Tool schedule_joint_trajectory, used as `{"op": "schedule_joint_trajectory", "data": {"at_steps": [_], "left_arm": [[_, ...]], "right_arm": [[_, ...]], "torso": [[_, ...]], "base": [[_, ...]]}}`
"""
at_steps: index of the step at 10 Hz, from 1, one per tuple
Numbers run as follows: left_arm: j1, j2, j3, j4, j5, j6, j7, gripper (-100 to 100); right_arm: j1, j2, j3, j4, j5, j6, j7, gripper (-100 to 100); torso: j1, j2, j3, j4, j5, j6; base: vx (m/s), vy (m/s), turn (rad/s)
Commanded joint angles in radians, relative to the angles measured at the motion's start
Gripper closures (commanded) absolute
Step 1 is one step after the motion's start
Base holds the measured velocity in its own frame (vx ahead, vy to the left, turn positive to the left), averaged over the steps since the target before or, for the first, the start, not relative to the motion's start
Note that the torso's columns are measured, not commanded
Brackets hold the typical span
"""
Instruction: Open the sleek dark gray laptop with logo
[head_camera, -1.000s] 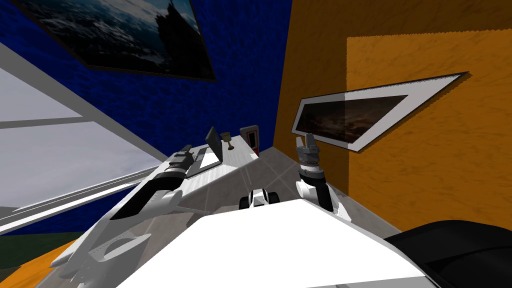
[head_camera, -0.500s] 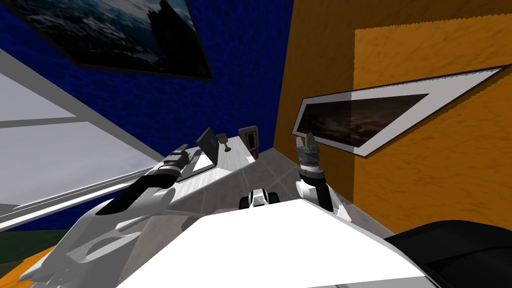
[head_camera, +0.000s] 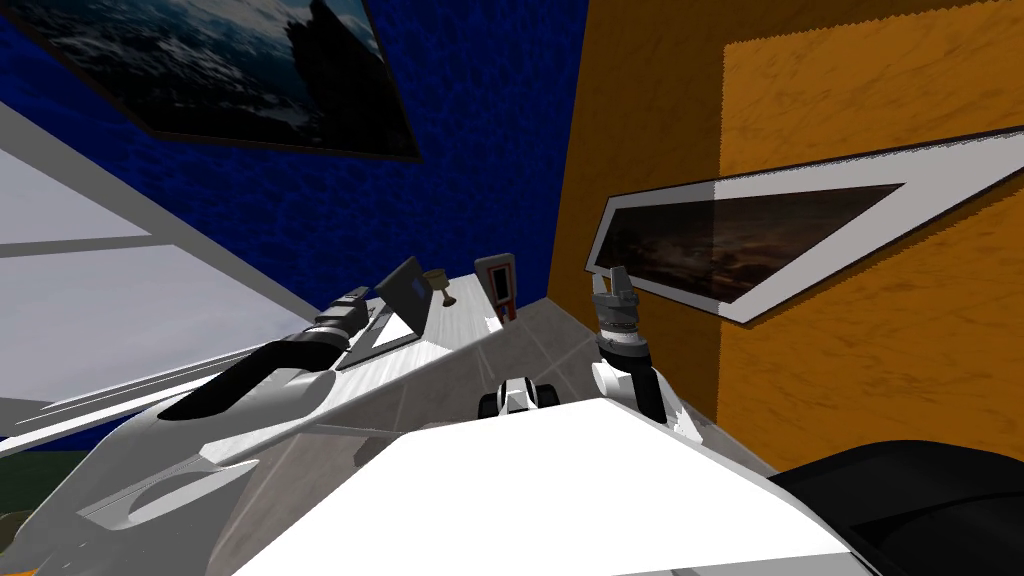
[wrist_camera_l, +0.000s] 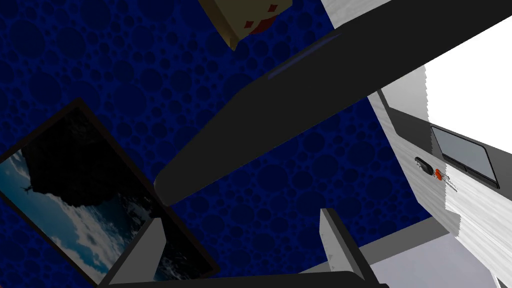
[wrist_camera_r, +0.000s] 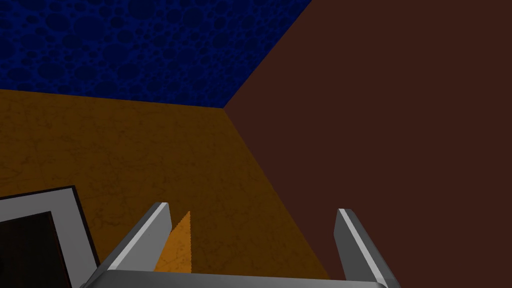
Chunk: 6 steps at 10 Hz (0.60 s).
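Since a second ago the lid (head_camera: 405, 288) has tipped forward, down toward the bottom half, and it now shows more of its dark face to the robot's head. The left arm has also reached farther over the desk, and the head has turned a little. This looks bad for the job. The laptop is not shut any more, and the lid stands well up from the bottom half.

The biggest thing is the white desk (head_camera: 455, 335), at about 11 o'clock from the robot, next to the blue wall. The dark grey laptop (head_camera: 388, 330) sits on it, with its lid leaning toward 11 o'clock.

The left claw (wrist_camera_l: 242, 216) is at the lid's 9 o'clock side. Its two fingers are spread wide and hold nothing. In the left wrist view the lid runs just past the fingertips, and it is hard to tell if one finger touches it.

The right claw (head_camera: 609, 276) is up in the air at about 1 o'clock, well apart from the desk. It is wide open and empty too.

A small cup (head_camera: 438, 284) stands at the lid's 3 o'clock side. A little key (wrist_camera_l: 435, 174) lies on the desk just beside the laptop's bottom half.

The opening is not done yet. More is needed, likely a soft push back, so the laptop does not slide toward the cup.
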Motion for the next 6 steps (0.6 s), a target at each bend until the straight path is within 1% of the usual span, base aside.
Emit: {"op": "schedule_joint_trajectory", "data": {"at_steps": [1,3,4,5,6], "left_arm": [[-0.015,0.041,0.025,0.001,0.018,0.066,0.002,-100],[-0.024,0.073,0.043,-0.001,0.031,0.107,0.004,-100],[-0.022,0.061,0.036,-0.002,0.025,0.093,0.004,-100],[-0.022,0.062,0.037,-0.003,0.026,0.098,0.004,-100],[-0.022,0.062,0.037,-0.003,0.026,0.098,0.004,100]], "right_arm": [[0.0,0.0,0.0,0.0,0.0,0.0,0.0,0],[0.0,0.0,0.0,0.0,0.0,0.0,0.0,0],[0.0,0.0,0.0,0.0,0.0,0.0,0.0,0],[0.0,0.0,0.0,0.0,0.0,0.0,0.0,0],[0.0,0.0,0.0,0.0,0.0,0.0,0.0,0]], "torso": [[0.0,0.001,0.0,0.0,0.0,0.001],[0.003,0.003,0.002,0.001,0.001,0.0],[0.003,0.003,0.002,0.001,0.001,0.0],[0.004,0.004,0.003,0.001,0.001,0.0],[0.004,0.004,0.002,0.001,0.001,0.0]], "base": [[0.058,-0.115,0.028],[0.046,-0.086,0.033],[0.017,-0.04,0.009],[0.004,-0.009,-0.002],[0.0,0.0,0.0]]}}
